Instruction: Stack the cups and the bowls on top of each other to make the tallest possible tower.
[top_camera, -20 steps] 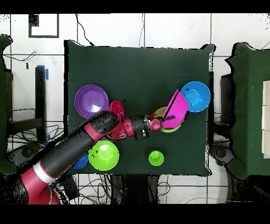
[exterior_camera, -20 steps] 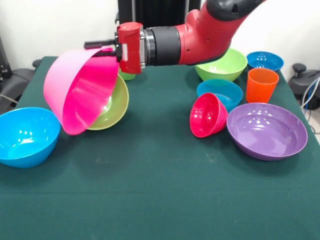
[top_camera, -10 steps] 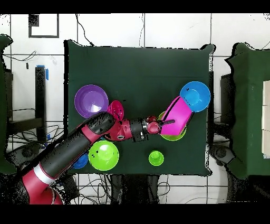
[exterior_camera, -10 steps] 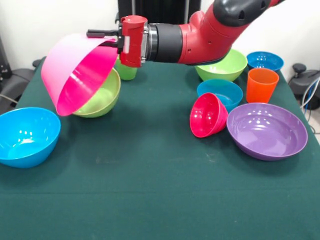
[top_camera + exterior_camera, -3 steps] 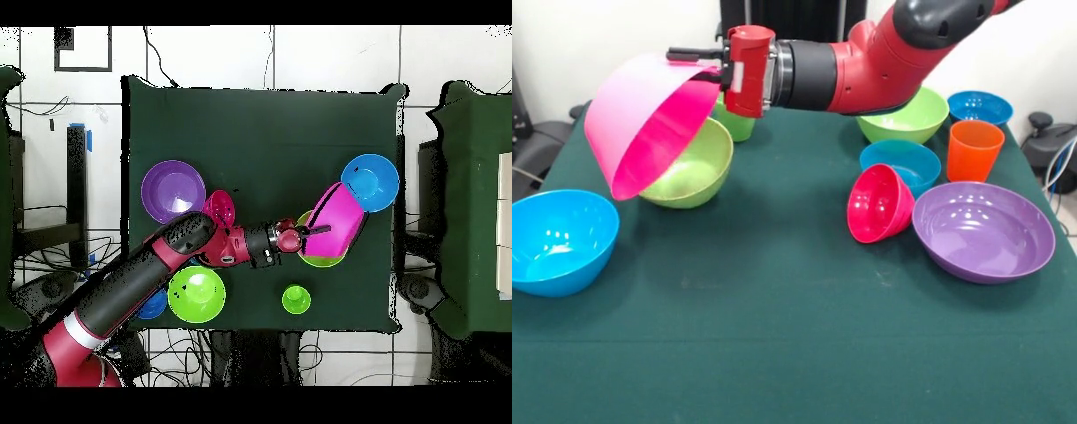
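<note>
My gripper [image 5: 696,64] [image 5: 310,231] is shut on the rim of the big pink bowl [image 5: 644,119] [image 5: 338,222], which hangs tilted in the air with its mouth facing the front and down. Under it a lime green bowl [image 5: 693,168] [image 5: 322,257] rests on the table. Behind that bowl the light green cup [image 5: 738,124] [image 5: 295,298] is partly hidden. A large blue bowl [image 5: 558,240] [image 5: 371,182] sits at the left. On the right are the small red-pink bowl [image 5: 878,204], a blue bowl [image 5: 901,163], the orange cup [image 5: 974,150], the purple bowl [image 5: 983,230] [image 5: 172,191], another lime green bowl [image 5: 907,116] [image 5: 196,293] and a far blue bowl [image 5: 979,108].
The green cloth table [image 5: 777,336] carries everything. The red arm [image 5: 865,62] stretches across the back half of the table above the cups and bowls on the right. Dark chairs and cables stand beyond both side edges.
The pink bowl has been lifted up and off the lime green bowl, which is still tipped beneath it. Over the last half second the arm has barely moved.
</note>
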Controlling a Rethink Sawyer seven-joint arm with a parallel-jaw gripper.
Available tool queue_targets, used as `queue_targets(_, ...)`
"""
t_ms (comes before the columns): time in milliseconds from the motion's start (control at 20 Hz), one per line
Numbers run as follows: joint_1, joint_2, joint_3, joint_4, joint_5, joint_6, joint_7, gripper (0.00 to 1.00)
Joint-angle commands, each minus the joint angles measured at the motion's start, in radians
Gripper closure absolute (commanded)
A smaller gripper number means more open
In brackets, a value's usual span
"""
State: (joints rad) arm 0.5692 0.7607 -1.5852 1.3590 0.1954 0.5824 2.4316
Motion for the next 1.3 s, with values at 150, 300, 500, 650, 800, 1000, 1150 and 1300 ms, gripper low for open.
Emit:
queue_targets(150, -0.01, 0.028, 0.031, -0.127, 0.061, 0.069, 0.24, 0.0)
queue_targets(300, -0.012, 0.035, 0.023, -0.133, 0.073, 0.075, 0.255, 0.0)
queue_targets(500, 0.0, 0.025, 0.042, -0.129, 0.082, 0.029, 0.253, 0.0)
queue_targets(650, 0.005, 0.018, 0.049, -0.129, 0.082, 0.006, 0.249, 0.0)
queue_targets(800, 0.001, 0.016, 0.041, -0.131, 0.079, -0.01, 0.248, 0.0)
queue_targets(1000, -0.002, 0.013, 0.035, -0.134, 0.078, -0.021, 0.248, 0.0)
queue_targets(1150, 0.0, 0.009, 0.034, -0.136, 0.078, -0.023, 0.246, 0.0)
queue_targets(1300, 0.0, 0.0, 0.036, -0.136, 0.079, -0.023, 0.242, 0.0)
